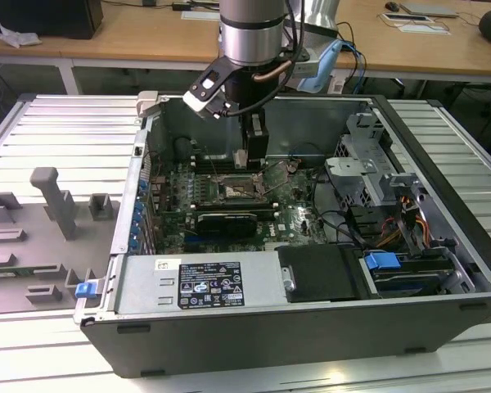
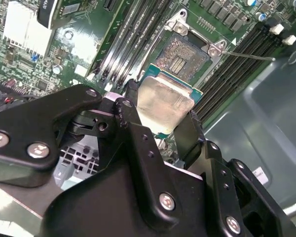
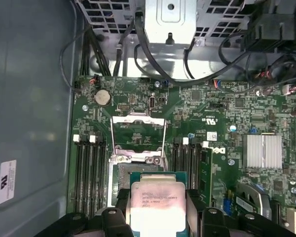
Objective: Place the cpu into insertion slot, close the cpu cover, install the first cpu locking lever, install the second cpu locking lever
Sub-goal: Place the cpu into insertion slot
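My gripper hangs inside the open computer case, shut on the cpu, a pale silver square chip on a green base, also seen in the first wrist view. Black fingers press on two opposite edges of the chip. It hangs just above and a little to one side of the insertion slot, whose contacts lie bare. In the exterior view the insertion slot sits right under the gripper. The cpu cover stands flipped open beyond the socket. A thin locking lever sticks out sideways.
Long black memory slots flank the socket on both sides. A black card lies nearer the front, with a silver heat sink beside it. Cables and a drive cage crowd the exterior view's right.
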You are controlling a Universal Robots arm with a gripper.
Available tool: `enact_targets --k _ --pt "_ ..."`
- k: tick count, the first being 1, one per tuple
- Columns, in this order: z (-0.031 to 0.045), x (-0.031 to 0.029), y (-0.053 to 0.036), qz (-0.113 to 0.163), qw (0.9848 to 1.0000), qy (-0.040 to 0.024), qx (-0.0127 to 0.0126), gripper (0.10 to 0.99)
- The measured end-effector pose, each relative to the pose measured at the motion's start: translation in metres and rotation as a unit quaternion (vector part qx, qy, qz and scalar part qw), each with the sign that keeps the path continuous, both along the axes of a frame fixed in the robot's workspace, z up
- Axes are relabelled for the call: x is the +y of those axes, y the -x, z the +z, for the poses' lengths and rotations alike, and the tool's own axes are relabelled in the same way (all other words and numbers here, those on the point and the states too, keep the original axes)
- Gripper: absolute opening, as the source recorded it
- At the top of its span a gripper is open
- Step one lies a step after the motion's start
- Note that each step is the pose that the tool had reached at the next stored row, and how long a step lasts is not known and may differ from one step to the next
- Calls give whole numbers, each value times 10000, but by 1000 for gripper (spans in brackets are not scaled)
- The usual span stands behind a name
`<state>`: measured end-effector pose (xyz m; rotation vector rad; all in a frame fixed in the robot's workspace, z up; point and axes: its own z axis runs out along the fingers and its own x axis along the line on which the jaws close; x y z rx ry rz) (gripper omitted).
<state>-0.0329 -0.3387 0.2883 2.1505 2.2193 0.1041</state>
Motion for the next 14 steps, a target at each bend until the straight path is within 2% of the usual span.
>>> enact_targets --k 3,9,14 --pt "-102 1 14 34 10000 0 0 537" --pt "-177 9 34 37 10000 -18 3 537" --pt "-285 30 89 37 10000 -19 3 537"
